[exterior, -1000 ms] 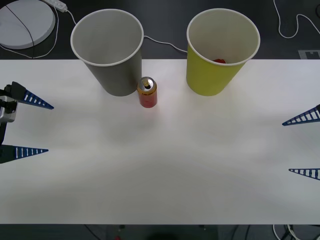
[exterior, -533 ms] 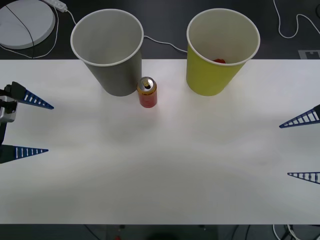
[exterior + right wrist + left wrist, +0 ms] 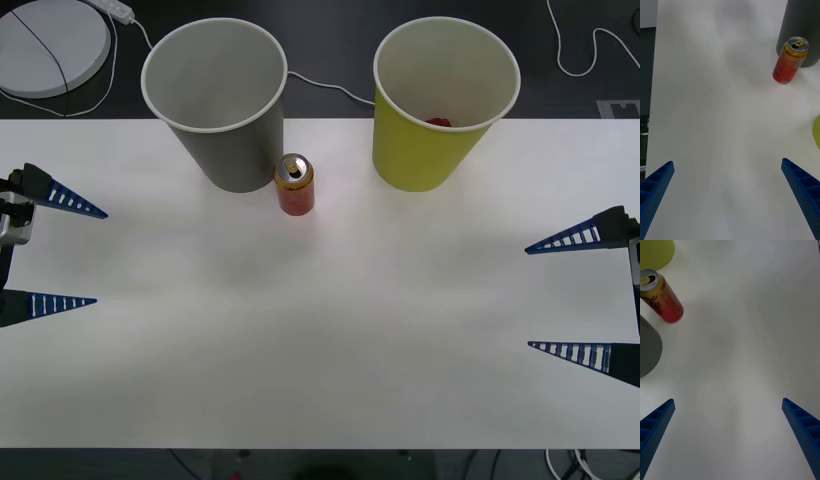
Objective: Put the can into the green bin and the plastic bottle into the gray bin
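The small red can (image 3: 294, 185) stands upright on the white table (image 3: 320, 340), between the gray bin (image 3: 215, 100) and the green bin (image 3: 440, 100), close to the gray one's base. Something red lies inside the green bin. The can (image 3: 790, 60) also shows in the right wrist view beside the gray bin (image 3: 803, 26), and in the left wrist view the can (image 3: 660, 296) stands between the gray bin (image 3: 647, 348) and the green bin (image 3: 655, 253). My left gripper (image 3: 95, 255) is open at the table's left edge. My right gripper (image 3: 528, 297) is open at the right edge. The plastic bottle is out of view.
Behind the table lie a round white disc (image 3: 45, 45) at the far left and white cables (image 3: 330, 85) on a dark floor. The table's middle and front are bare white surface.
My right gripper has moved leftward onto the table, showing more of its fingers. The left gripper, the can and both bins have stayed put.
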Controlling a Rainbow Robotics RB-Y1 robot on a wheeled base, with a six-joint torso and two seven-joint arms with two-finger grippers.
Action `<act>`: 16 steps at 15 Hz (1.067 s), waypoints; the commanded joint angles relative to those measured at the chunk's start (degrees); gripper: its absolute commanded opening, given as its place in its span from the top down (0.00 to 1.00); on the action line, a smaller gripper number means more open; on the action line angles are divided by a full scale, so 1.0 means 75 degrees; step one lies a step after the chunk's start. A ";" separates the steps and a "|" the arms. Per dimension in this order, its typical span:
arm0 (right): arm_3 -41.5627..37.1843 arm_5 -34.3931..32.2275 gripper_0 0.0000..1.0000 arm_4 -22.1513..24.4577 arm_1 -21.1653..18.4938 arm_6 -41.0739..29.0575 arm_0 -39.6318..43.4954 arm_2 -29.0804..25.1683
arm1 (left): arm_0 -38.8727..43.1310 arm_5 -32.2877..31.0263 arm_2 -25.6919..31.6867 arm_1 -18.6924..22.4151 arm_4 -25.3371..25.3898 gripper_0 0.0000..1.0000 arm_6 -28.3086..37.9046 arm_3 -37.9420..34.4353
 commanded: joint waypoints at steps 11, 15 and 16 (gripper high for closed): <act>-0.1184 0.9175 0.00 -0.0056 -0.2678 -0.2970 0.0057 0.5664 | 0.0000 0.0000 0.0000 0.0000 0.0000 0.00 0.0000 0.0000; -0.0820 1.1167 0.00 -0.0173 -0.2877 -0.3322 -0.1783 0.8360 | 0.0000 0.0000 0.0000 0.0000 0.0000 0.00 0.0000 0.0000; -0.0645 1.1589 0.00 -0.0220 -0.2819 -0.3333 -0.2322 0.9063 | 0.0000 0.0000 0.0000 0.0000 0.0000 0.00 0.0000 0.0000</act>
